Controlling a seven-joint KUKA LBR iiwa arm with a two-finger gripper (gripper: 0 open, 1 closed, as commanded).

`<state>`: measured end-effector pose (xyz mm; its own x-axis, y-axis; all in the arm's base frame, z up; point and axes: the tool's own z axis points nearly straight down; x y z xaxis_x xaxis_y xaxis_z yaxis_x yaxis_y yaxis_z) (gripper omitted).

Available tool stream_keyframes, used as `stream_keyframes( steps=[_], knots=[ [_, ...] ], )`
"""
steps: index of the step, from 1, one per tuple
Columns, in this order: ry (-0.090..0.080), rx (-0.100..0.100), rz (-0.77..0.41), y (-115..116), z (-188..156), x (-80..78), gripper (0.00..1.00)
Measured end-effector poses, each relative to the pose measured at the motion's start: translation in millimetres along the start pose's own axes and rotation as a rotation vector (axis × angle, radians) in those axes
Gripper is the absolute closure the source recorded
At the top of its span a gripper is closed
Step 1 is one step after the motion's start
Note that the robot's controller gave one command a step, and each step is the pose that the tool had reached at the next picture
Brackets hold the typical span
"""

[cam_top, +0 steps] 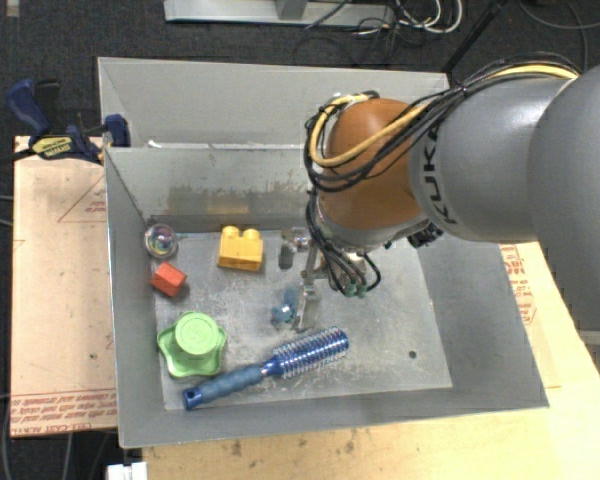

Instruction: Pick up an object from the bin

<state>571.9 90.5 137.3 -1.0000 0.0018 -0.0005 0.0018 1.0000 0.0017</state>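
The hand (303,308) hangs low near the middle of the grey metal bin (420,363), pointing down at the floor. I cannot tell how far open it is, and I see nothing held in it.

The nearest thing is a small pale-blue see-through piece (281,315). It lies on the bin floor just beside the hand's tip, on the side away from the arm. I think a pick here would need only a small shift that way (the piece is tiny, so it could slip out).

Just in front of the hand lies a blue plastic hairbrush (270,365). Its long line runs slantwise, with the bristly head near the hand and the handle pointing off to the near corner. It could get bumped if the hand drifts toward it.

A green round plastic lid (191,345) sits by the handle. Farther back are a yellow toy building block (240,249), a small red block (168,280) and a shiny glass ball (161,239), all well apart from the hand.
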Motion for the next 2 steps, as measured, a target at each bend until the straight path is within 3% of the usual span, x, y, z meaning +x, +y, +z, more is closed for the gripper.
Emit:
stream_keyframes(
  steps=[1, 2],
  knots=[
    [0.001, 0.0, -0.128, 37.8, -6.9, 21.7, 0.0],
    [0.0, 0.0, -0.126, 36.4, -6.8, 21.1, 1.0]
  ],
)
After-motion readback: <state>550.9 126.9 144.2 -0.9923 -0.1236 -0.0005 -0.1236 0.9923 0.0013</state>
